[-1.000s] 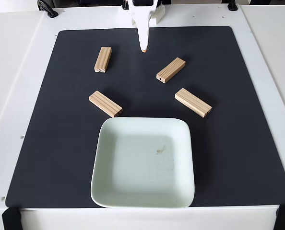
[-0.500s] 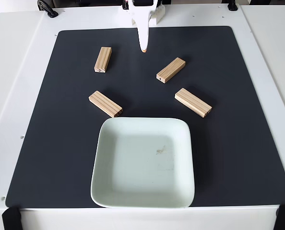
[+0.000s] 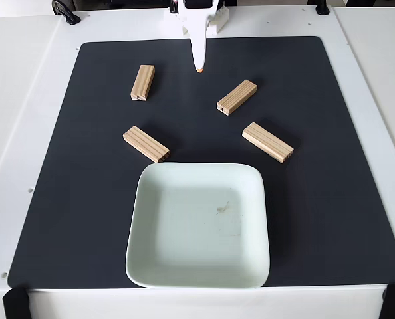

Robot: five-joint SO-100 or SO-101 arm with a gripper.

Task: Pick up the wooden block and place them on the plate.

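Fixed view: end effector at 12 o'clock, fingers pressed together, empty. Four wooden blocks lie on the mat beyond the plate. Judged light and rigid; grip across the narrow width.

From my remote station, the four wooden blocks appeared as pale, unvarnished wood, matt, with lengthwise grain lines on their top faces. The plate looked smooth, its mint-green surface carrying a soft, low sheen; I could not tell ceramic from plastic. The mat was black and matt, without visible texture. The table showed a smooth white finish. The gripper looked like white matt plastic.
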